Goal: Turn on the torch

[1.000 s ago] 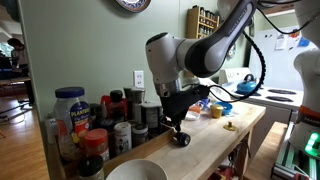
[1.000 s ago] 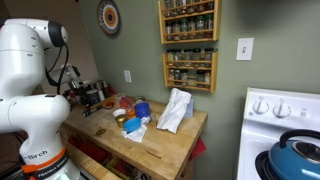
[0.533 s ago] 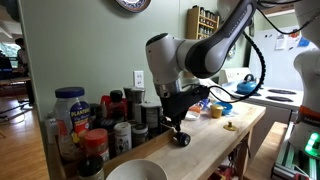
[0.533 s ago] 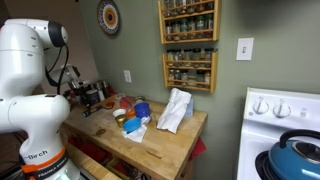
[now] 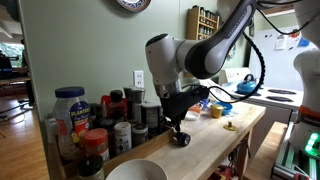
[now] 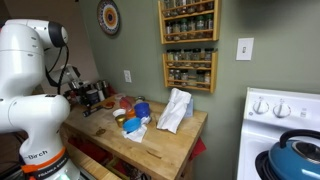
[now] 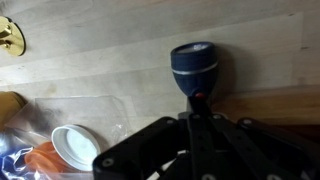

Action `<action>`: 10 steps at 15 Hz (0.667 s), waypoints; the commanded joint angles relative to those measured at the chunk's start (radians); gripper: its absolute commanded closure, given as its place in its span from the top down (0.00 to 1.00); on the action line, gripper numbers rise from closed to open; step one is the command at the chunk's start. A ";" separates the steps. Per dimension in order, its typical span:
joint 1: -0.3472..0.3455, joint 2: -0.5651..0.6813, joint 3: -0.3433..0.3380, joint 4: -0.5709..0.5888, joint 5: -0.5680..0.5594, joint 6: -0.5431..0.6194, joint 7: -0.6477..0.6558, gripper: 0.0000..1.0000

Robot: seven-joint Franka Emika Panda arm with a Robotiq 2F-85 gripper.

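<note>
Torch [image 5: 180,139] sits on the wooden counter [image 5: 215,142] just in front of the spice jars [image 5: 97,122], and we see almost no movement: over the past second the arm has held the same pose, with the gripper [image 5: 178,124] planted right above it. From the wrist view the claw [image 7: 200,104] looks drawn narrow, its fingers together and the tip touching the torch [image 7: 193,62] at its near end rather than clamped around it. We read that as a press on the switch, either under way or being held. We can't make out any beam or glow, so we'd call the job not yet confirmed.

Around it, the counter is a pale butcher block, busy along the wall side. A white bowl [image 5: 135,171] sits at the near end and a small yellow item [image 5: 229,126] farther along. In an exterior view we pick out a wall spice rack [image 6: 188,40], a round decorative plate [image 6: 108,17] on the green wall, and a white stove [image 6: 285,105].
</note>
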 commanded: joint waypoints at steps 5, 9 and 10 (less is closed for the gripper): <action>0.018 0.023 -0.011 0.016 -0.018 -0.030 0.017 0.00; 0.018 0.016 -0.012 0.011 -0.020 -0.040 0.019 0.00; 0.018 0.021 -0.011 0.013 -0.019 -0.043 0.016 0.00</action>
